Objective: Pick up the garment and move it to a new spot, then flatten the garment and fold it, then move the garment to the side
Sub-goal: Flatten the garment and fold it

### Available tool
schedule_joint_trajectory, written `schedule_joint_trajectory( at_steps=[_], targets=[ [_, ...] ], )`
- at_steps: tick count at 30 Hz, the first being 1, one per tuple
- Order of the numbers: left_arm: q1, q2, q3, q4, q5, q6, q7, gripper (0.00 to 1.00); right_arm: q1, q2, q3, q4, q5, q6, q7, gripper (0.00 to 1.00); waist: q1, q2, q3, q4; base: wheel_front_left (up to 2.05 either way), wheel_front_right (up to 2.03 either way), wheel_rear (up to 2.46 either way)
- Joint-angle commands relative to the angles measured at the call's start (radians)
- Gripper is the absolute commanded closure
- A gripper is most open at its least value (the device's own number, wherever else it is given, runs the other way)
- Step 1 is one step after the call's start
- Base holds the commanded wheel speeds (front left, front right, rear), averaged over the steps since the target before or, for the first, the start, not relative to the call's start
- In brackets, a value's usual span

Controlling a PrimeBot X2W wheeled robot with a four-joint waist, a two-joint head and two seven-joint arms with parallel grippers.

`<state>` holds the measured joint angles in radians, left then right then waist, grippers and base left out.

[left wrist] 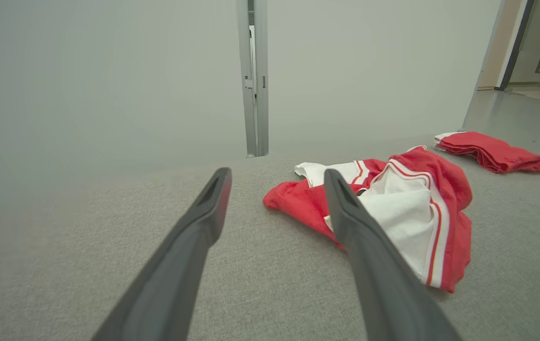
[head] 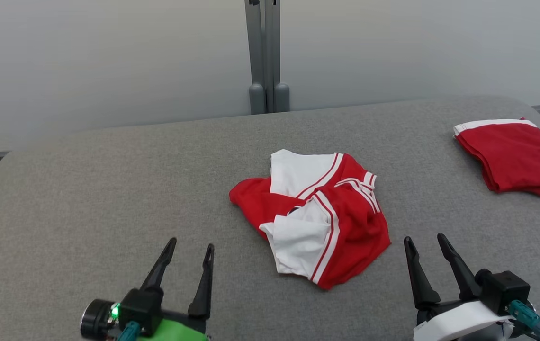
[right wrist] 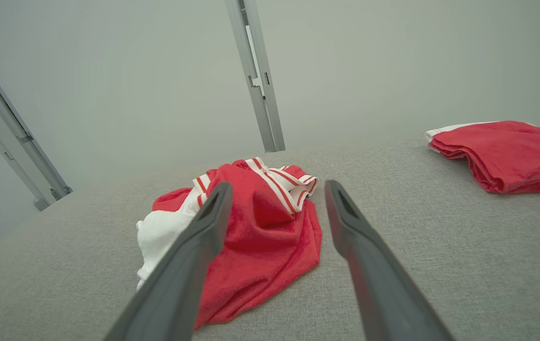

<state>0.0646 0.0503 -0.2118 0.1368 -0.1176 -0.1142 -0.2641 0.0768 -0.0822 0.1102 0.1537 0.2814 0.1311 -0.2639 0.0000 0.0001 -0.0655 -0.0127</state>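
A crumpled red and white garment with striped trim lies in a heap at the middle of the grey table. My left gripper stands open near the front edge, to the left of the heap, empty. My right gripper is open too, just right of the heap's near corner, touching nothing. In the left wrist view the garment lies ahead and to the right of the left gripper. Seen from the right wrist, the garment lies ahead and slightly left of the right gripper.
A folded red garment with a white band rests at the table's far right edge, also seen from the wrists. A grey post stands behind the table's back edge against a pale wall.
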Motion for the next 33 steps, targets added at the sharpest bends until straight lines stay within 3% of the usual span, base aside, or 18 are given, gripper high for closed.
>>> schedule_joint_trajectory(
  at_steps=[1,10,20,25,33],
  targets=[
    [-0.051,0.002,-0.02,0.029,0.013,-0.007,0.0,0.0,-0.014,-0.008,-0.002,-0.006,0.005,-0.001,-0.001,0.0,0.0,-0.0001,0.033,-0.009,0.0,0.0,0.0],
    [-0.391,0.004,-0.26,0.251,0.003,-0.016,0.03,0.0,-0.051,-0.034,0.005,-0.014,0.004,-0.001,-0.001,0.0,0.0,-0.0001,0.114,-0.061,0.0,0.0,0.0],
    [-0.846,0.003,-0.566,0.429,-0.138,-0.016,0.224,0.0,-0.121,-0.039,0.01,-0.026,0.002,-0.001,-0.001,0.0,0.0,-0.0001,0.238,-0.135,0.0,0.0,0.0],
    [-0.952,0.002,-0.68,0.509,-0.221,-0.015,0.319,0.0,-0.153,-0.031,0.022,-0.028,0.005,-0.001,-0.001,0.0,0.0,-0.0001,0.275,-0.165,0.0,0.0,0.0],
    [-1.042,0.003,-0.793,0.619,-0.31,-0.015,0.32,0.0,-0.185,-0.016,0.024,-0.032,0.005,-0.001,-0.001,0.0,0.0,-0.0001,0.319,-0.183,0.0,0.0,0.0]
  ],
)
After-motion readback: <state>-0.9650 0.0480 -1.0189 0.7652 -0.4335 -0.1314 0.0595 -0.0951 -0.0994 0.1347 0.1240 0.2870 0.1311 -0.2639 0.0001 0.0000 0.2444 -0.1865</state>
